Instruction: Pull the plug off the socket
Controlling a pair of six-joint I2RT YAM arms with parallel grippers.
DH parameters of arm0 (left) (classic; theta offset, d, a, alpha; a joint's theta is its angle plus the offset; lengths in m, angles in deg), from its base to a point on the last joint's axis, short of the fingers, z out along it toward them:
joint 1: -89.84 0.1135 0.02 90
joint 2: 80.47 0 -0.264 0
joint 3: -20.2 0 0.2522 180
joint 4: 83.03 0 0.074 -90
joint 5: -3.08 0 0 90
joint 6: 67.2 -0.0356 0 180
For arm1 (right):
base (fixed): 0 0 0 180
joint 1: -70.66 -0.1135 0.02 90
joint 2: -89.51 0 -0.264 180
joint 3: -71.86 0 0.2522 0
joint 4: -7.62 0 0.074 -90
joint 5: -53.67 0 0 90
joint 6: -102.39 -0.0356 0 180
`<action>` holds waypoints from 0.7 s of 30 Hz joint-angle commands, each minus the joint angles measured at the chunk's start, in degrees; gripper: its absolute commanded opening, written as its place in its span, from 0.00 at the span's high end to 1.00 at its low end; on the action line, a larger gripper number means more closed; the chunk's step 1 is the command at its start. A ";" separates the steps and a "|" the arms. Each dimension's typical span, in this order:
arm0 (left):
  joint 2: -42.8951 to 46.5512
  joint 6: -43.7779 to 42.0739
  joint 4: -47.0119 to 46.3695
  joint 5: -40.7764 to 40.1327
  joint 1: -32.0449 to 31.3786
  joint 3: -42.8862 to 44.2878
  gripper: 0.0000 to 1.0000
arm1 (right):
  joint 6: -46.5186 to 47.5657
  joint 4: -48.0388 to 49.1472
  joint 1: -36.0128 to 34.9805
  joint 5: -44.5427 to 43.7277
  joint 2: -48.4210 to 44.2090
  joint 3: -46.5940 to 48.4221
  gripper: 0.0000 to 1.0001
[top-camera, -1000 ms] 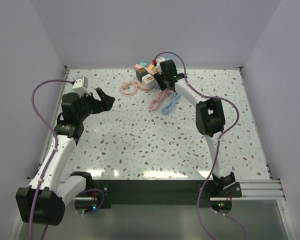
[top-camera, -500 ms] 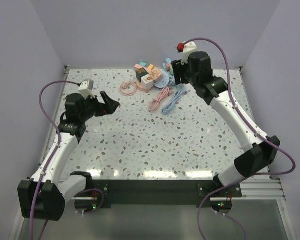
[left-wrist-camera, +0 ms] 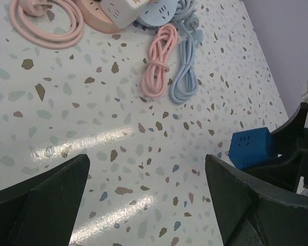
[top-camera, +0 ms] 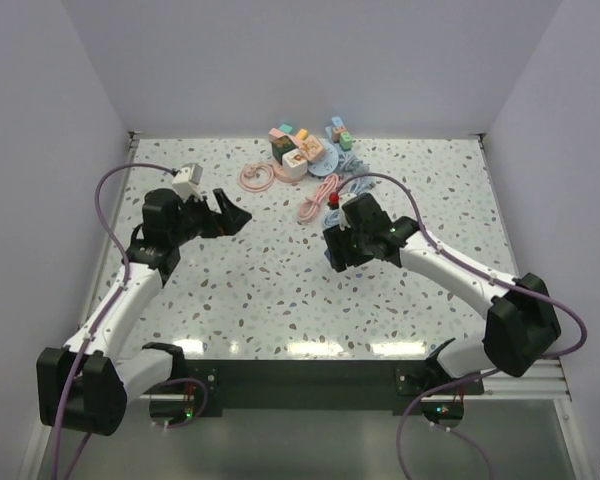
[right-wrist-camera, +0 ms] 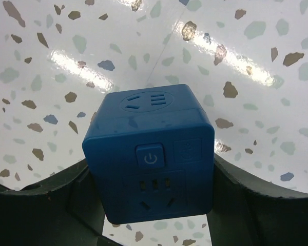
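My right gripper (right-wrist-camera: pixel 154 205) is shut on a dark blue cube-shaped plug (right-wrist-camera: pixel 151 154) with a power button and outlet slots on its faces. Its fingers press the cube's two sides. It hangs just above the speckled table near the middle, under the right gripper (top-camera: pixel 338 250). The same cube (left-wrist-camera: pixel 250 147) shows at the right edge of the left wrist view. A light blue round socket (top-camera: pixel 327 158) lies in the cluster at the back, apart from the cube. My left gripper (top-camera: pixel 235 215) stands open and empty over bare table, left of the cube.
At the back lie a pink socket strip with a white cube (top-camera: pixel 292 162), a coiled pink cable (top-camera: pixel 257 177), a bundled pink cord (left-wrist-camera: pixel 158 61) and a bundled blue cord (left-wrist-camera: pixel 186 69). Walls close the table on three sides.
The right arm came away from the back cluster, rose, then swung down to the table's middle with the blue cube. The left gripper drifted a little to the right, still open.
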 commanded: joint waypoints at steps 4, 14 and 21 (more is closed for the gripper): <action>0.82 0.84 -3.49 -0.01 -0.47 -1.08 0.00 | -6.04 -2.49 0.50 -11.16 -1.01 2.28 1.00; 3.37 1.89 4.32 -12.47 -0.38 0.85 0.00 | -6.39 4.40 -3.35 11.91 2.07 0.88 1.00; 2.67 2.07 7.05 -15.66 -0.38 2.61 0.00 | -7.71 7.31 -12.42 22.63 13.49 4.57 1.00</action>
